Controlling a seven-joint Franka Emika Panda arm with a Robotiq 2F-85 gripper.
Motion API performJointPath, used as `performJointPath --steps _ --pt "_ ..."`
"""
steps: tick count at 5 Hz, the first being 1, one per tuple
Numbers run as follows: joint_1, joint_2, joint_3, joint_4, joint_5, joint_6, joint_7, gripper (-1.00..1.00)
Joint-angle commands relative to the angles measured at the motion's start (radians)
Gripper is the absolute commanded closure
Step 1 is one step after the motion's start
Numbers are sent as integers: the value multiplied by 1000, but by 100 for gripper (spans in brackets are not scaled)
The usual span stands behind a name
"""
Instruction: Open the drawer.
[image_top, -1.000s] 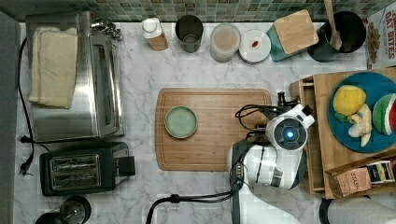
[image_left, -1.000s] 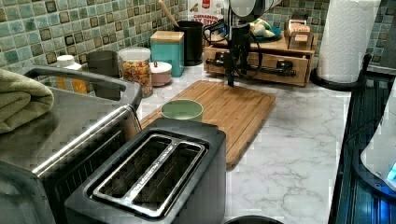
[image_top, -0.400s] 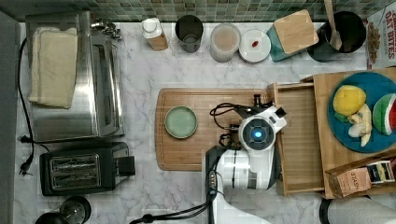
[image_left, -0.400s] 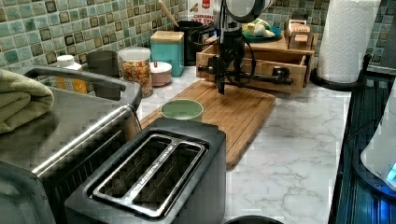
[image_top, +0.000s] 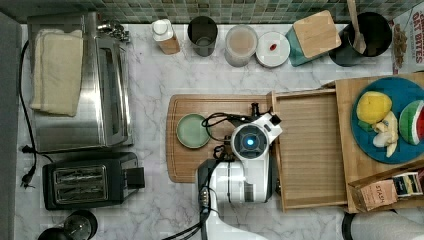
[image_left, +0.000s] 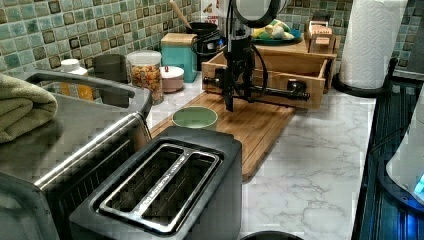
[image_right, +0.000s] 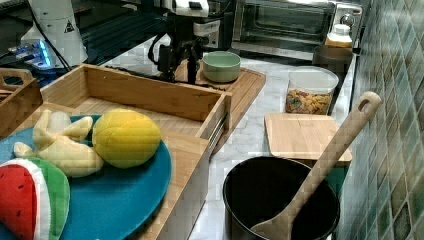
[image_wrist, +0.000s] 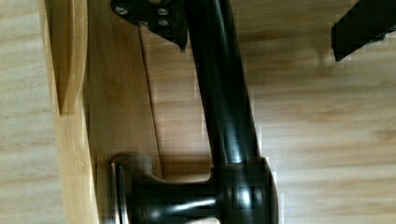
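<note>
The light bamboo drawer (image_top: 310, 150) stands pulled far out of its cabinet, its slatted floor bare and its front reaching over the cutting board (image_top: 220, 105). The black bar handle (image_left: 280, 92) runs along the drawer front. My gripper (image_left: 229, 97) hangs point-down at the handle's end nearer the wall jars. In the wrist view the handle bar (image_wrist: 219, 93) passes between the fingers of my gripper (image_wrist: 257, 23): one finger (image_wrist: 149, 14) rests against the bar, the other (image_wrist: 364, 23) stands well away from it, so the gripper is open.
A green bowl (image_top: 192, 131) sits on the cutting board just beyond the arm's wrist (image_top: 250, 142), toward the top view's left. A blue plate (image_top: 400, 87) of toy fruit lies on the cabinet top. Jars line the back wall; toaster (image_top: 90, 180) and toaster oven (image_top: 75, 85) stand on the top view's left.
The drawer has slid out toward the top view's left, over the cutting board. My gripper has travelled the same way with the handle, closer to the green bowl.
</note>
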Motion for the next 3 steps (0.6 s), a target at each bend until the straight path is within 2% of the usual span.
performJointPath --steps 1,2,3 --pt "169 -88 186 -20 77 -103 160 -100" --pt "189 -136 198 -92 -36 37 338 -100" --pt "185 -136 202 -92 -36 38 338 -100"
